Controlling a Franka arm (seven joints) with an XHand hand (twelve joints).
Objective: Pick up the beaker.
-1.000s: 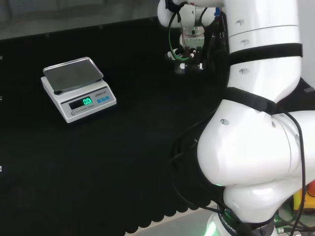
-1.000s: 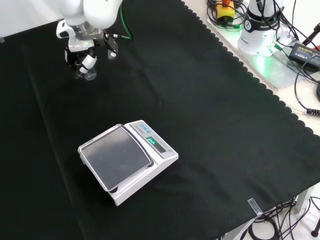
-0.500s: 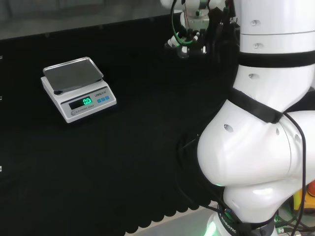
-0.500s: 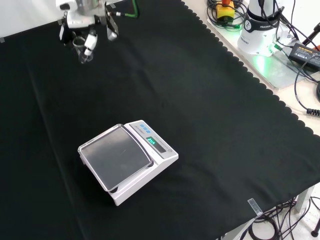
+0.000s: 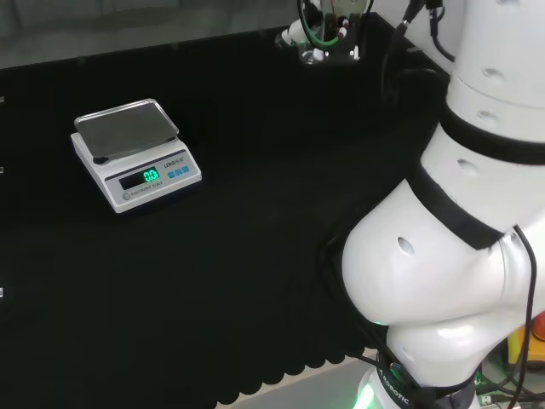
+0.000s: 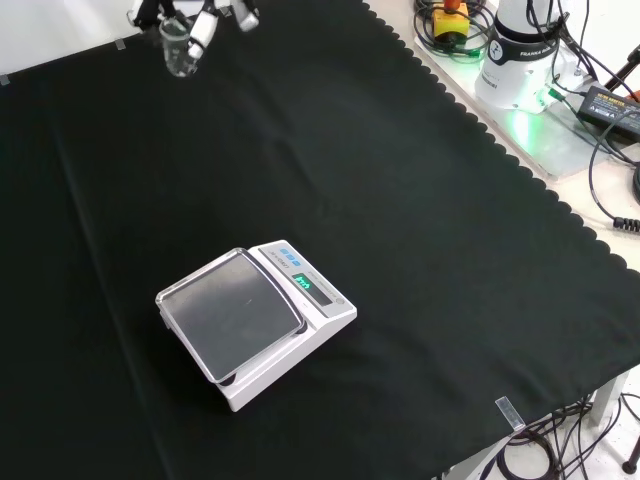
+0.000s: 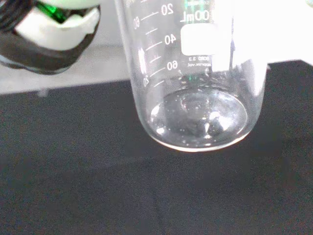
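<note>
A clear glass beaker (image 6: pixel 179 52) with printed graduation marks hangs upright above the black cloth at the front view's top left. My hand (image 6: pixel 205 22) is shut on it, fingers curled round its upper part. The wrist view has the beaker (image 7: pixel 195 98) close and large; its round base is off the cloth and it looks empty. A white and black finger (image 7: pixel 51 29) shows beside it. In the head view the hand (image 5: pixel 317 36) is at the top edge, left of the arm's links; the glass is hard to make out there.
A white digital scale (image 6: pixel 250 325) with a steel pan stands mid-cloth, at the left in the head view (image 5: pixel 136 153), well apart from the hand. The arm's white links (image 5: pixel 460 256) fill the head view's right. The arm's base and cables (image 6: pixel 520 60) lie beyond the cloth's scalloped edge.
The hand has risen with the beaker in it, from just above the cloth towards the top edge in both the head and front views. The scale has stayed put.
</note>
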